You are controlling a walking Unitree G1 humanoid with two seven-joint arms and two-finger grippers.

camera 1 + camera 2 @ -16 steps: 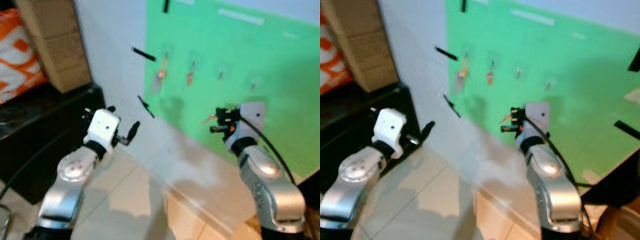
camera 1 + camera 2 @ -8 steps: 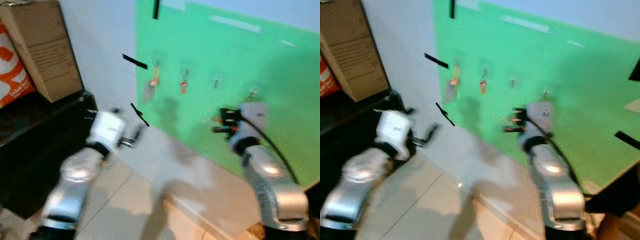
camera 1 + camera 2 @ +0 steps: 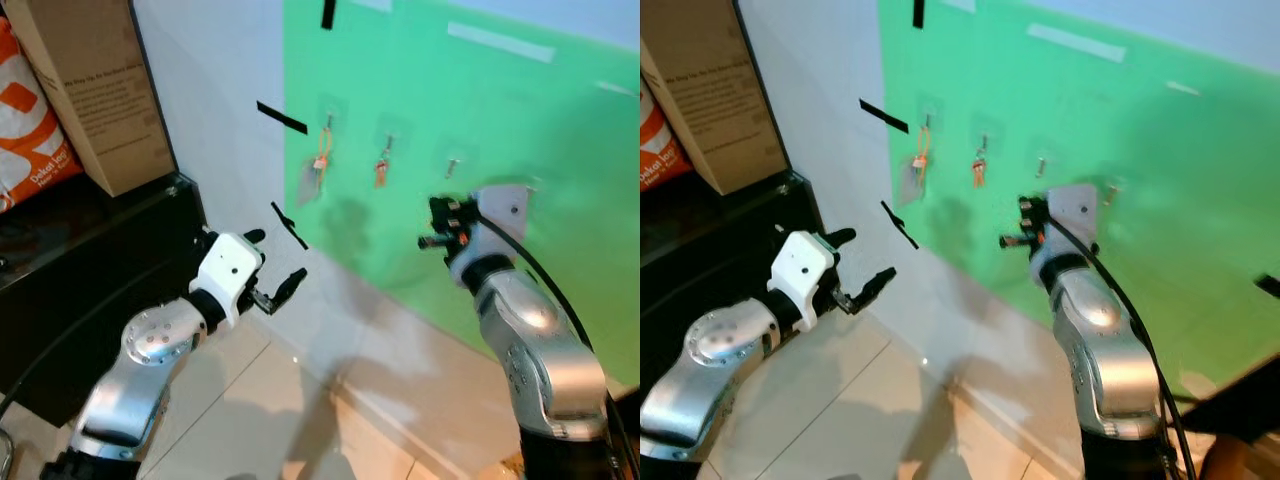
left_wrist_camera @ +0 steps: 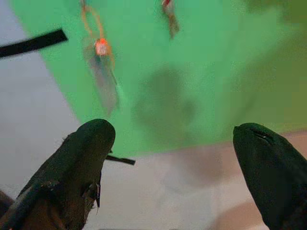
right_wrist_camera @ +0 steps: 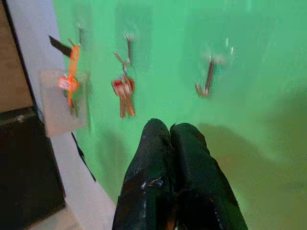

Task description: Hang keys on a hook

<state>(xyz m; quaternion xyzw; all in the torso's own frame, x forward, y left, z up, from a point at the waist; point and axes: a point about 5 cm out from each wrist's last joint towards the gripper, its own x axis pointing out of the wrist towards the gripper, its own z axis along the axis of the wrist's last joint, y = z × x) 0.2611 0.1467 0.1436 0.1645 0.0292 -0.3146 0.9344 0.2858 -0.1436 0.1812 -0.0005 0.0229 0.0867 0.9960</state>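
A green board (image 3: 480, 130) on the wall carries a row of small hooks. An orange strap with a clear tag (image 3: 320, 162) hangs on the leftmost hook, and a red bunch of keys (image 3: 382, 170) on the one beside it. Further right a metal hook (image 3: 452, 163) looks bare. My right gripper (image 3: 432, 228) is held up just in front of the board, below that hook. Its fingers (image 5: 170, 143) are shut together, and no key shows between the tips. My left gripper (image 3: 275, 262) is lower, near the white wall, open and empty.
A cardboard box (image 3: 95, 90) and an orange bag (image 3: 30, 130) stand on a black cabinet (image 3: 90, 260) at the left. Black tape strips (image 3: 282, 118) are stuck on the wall. Pale tiled floor (image 3: 250, 400) lies below.
The camera has shifted and the blur has gone. My left gripper has come a little nearer the wall. My right gripper stays in front of the board, still shut.
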